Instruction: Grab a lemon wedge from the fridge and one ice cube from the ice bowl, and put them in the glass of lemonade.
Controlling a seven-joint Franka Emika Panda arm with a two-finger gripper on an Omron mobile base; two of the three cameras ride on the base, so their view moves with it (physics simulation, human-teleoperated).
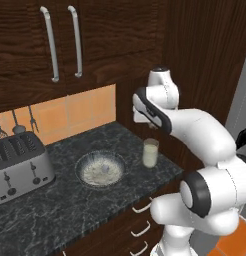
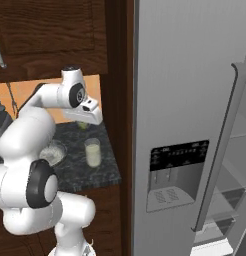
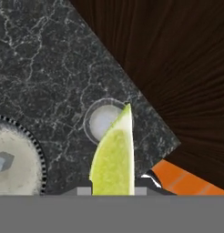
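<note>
Since the lemon wedge (image 3: 114,157) is small, light, soft and wet-skinned, it looks liable to slip or squash, so a hold across its flat cut faces near the thick end suits it best. Closed nearly as far as they go, the jaws pinch the wedge, its tip pointing sideways over the glass of lemonade (image 3: 104,120) on the bench (image 3: 50,68), beside the ice bowl (image 3: 16,159)

White arm's tool (image 2: 84,123) above glass of lemonade (image 2: 93,152), ice bowl (image 2: 55,152) beside, fridge (image 2: 185,125) right
</note>
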